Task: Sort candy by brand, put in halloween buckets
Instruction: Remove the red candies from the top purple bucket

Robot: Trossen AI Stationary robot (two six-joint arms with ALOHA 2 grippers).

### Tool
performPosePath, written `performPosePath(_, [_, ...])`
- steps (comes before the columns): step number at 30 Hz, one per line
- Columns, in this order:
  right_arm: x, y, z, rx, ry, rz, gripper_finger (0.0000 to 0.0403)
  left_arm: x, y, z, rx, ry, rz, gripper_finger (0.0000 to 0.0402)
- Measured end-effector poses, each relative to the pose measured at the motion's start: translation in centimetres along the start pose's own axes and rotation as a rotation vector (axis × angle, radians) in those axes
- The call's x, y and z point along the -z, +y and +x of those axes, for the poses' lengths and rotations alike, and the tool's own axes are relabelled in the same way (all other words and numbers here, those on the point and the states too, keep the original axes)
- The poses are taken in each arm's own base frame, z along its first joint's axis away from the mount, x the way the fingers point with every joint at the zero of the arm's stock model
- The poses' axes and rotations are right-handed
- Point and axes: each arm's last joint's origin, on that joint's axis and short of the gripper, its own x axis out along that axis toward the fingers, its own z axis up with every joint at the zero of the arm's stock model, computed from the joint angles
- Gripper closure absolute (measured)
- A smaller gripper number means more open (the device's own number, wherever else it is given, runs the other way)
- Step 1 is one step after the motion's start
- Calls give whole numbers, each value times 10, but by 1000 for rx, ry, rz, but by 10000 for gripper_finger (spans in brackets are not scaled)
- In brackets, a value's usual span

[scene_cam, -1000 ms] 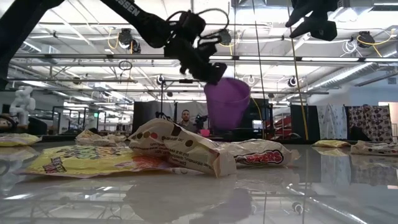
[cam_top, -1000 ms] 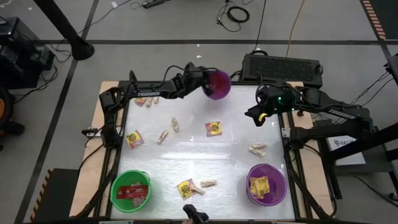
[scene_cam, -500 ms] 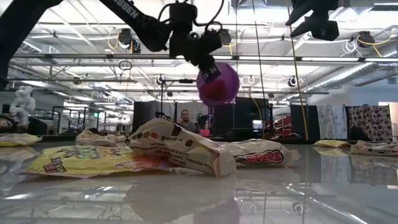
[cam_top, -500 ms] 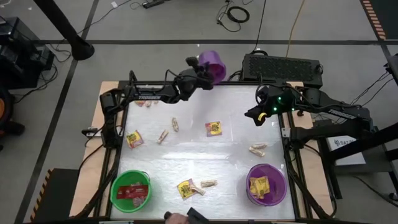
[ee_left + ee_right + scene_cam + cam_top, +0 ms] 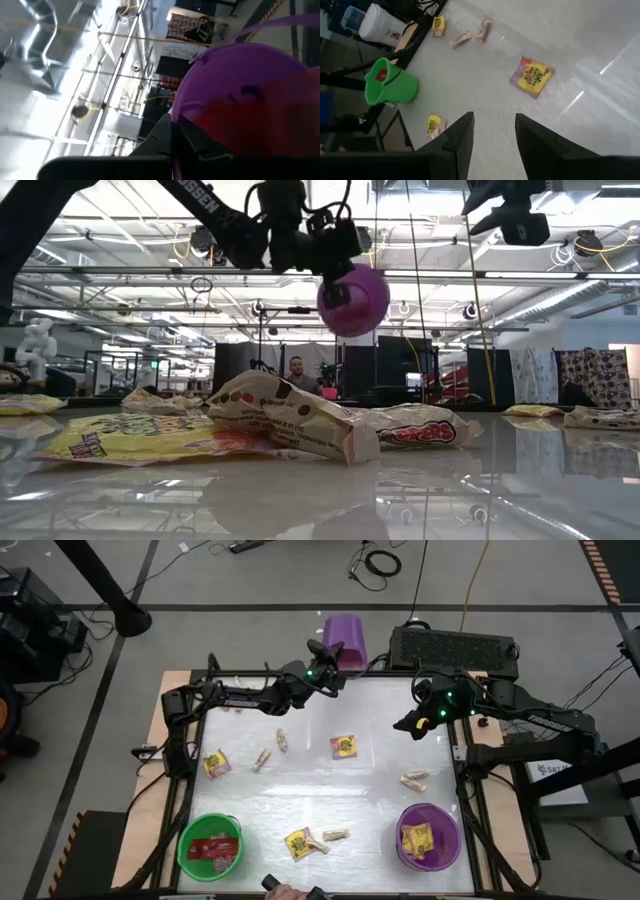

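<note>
- The left gripper (image 5: 328,668), raised at the table's far edge, is clenched on a purple bucket (image 5: 343,638) tipped on its side.
- The right gripper (image 5: 408,724) hovers with fingers apart, grasping nothing.
- Candy (image 5: 344,746) lies scattered on the table (image 5: 370,795).

high view: straight down from above, taking in the whole surface (image 5: 330,800) and both arms.
low view: at surface height, level, wrappers close up.
left wrist view: tilted up, purple bucket (image 5: 250,100) very near.
right wrist view: down past its gripper (image 5: 492,132).
shared: green bucket (image 5: 387,82), high and right wrist.
</note>
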Motion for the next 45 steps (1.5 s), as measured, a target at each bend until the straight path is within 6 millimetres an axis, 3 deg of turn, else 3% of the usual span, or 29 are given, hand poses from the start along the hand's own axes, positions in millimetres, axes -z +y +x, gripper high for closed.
performPosePath(5, [-2, -2, -1, -23, 17, 50, 266, 6, -13, -11, -13, -41, 105, 397])
performPosePath(12, [-6, -6, -2, -31, 13, 95, 266, 15, -36, -27, 20, -58, 124, 397])
performPosePath(19, [-12, -11, -4, -19, -21, 117, 266, 18, -39, -40, -55, -83, 90, 397])
performPosePath(26, [-15, -14, -6, -43, -7, 145, 266, 9, -26, -53, -224, -148, 52, 397])
performPosePath(45, [-17, -15, -6, -46, -26, 150, 266, 2, -34, -55, -148, -198, 65, 397])
